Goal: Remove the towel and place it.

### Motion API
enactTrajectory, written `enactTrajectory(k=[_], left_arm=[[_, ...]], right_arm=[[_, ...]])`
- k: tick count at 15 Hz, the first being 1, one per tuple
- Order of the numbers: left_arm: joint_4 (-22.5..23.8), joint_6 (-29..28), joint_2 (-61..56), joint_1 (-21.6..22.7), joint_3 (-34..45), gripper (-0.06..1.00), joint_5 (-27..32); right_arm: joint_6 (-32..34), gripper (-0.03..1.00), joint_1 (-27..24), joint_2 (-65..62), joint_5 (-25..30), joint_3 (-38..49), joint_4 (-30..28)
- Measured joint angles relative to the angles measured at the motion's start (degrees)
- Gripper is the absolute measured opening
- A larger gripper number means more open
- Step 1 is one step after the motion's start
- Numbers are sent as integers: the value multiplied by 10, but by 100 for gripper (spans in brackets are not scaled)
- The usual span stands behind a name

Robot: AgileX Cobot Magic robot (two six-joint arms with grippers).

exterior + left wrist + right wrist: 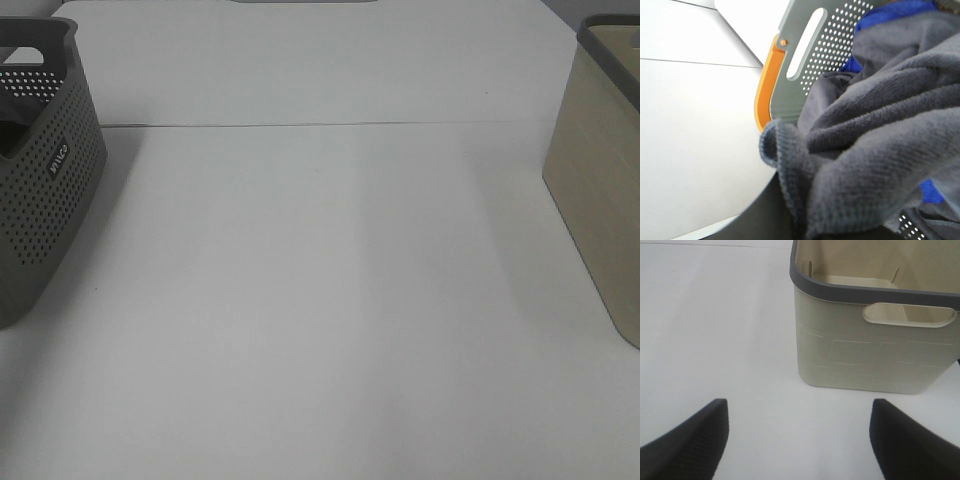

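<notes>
Closest to the left wrist camera is the towel (pixel 880 150), a charcoal-grey terry mass bunched in thick folds, with one hemmed fold raised in front of everything behind it. Patches of a blue cloth (pixel 932 192) show between and beyond its folds. Both lie inside the grey perforated basket (pixel 840 45); its wall, with a slot handle and an orange trim (pixel 765 85) along its edge, rises behind the towel. A dark blurred shape (pixel 760 220) sits beside the hem (it may be part of the arm, but that is not clear), and the left end effector is shut, but I cannot tell whether it has hold of the towel.

In the right wrist view the right end effector (pixel 800 407) hangs over bare white worktop (pixel 715 315), its two dark ribbed fingers (pixel 695 440) wide apart with nothing between them. Beyond them stands a beige bin (pixel 865 360) with a dark grey rim and a cut-out handle; what shows of its inside is bare.

From the high camera the worktop (pixel 320 300) spreads out, with the basket (pixel 50 200) at the left edge and the bin (pixel 600 190) at the right edge, well apart. A thin seam (pixel 320 124) crosses the worktop farther back.
</notes>
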Motion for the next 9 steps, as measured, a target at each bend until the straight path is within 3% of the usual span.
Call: enactTrajectory(k=[2, 7, 9], left_arm=[[-2, -11, 0, 0, 0, 2, -1], [-5, -136, -56, 0, 0, 2, -37], [-15, -158, -80, -6, 0, 2, -41]], right_arm=[[0, 75, 0, 0, 0, 0, 0], [-17, 75, 0, 4, -20, -10, 0], [-17, 75, 0, 29, -32, -14, 2]])
